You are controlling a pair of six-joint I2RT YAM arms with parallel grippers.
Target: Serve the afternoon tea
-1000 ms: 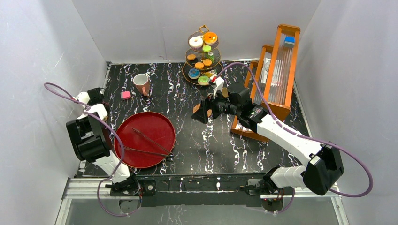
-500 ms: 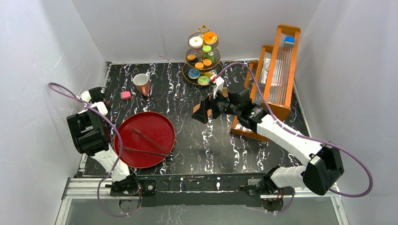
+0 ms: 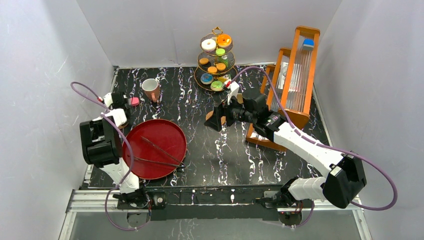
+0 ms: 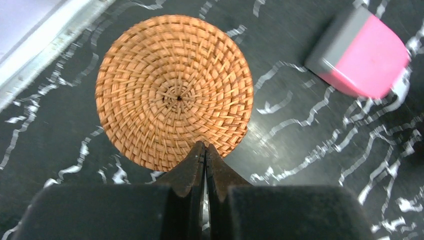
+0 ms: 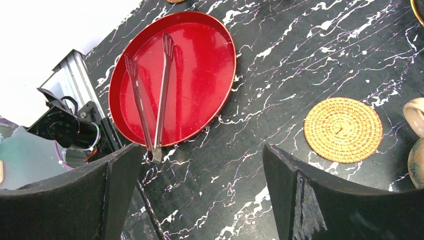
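In the left wrist view my left gripper (image 4: pixel 205 148) is shut, its tips just over the near edge of a round woven coaster (image 4: pixel 175 92). A pink and grey block lies beyond it to the right. Seen from above, the left gripper (image 3: pixel 118 103) is beside that block (image 3: pixel 133 101), with a mug (image 3: pixel 150 89) farther back. The gold three-tier stand (image 3: pixel 216 62) holds several pastries. My right gripper (image 5: pixel 200 148) hangs open and empty above the table. A second coaster (image 5: pixel 343 130) and a beige mug (image 5: pixel 414 114) lie to its right.
The round red tray (image 3: pixel 167 137) sits front left with silver tongs (image 3: pixel 159 150) lying on it. A tall wooden rack (image 3: pixel 295 80) stands along the right side, close behind the right arm. White walls enclose the table.
My left arm has swung inward from the left wall, bringing its shut gripper closer to the pink block. The right arm has not moved.
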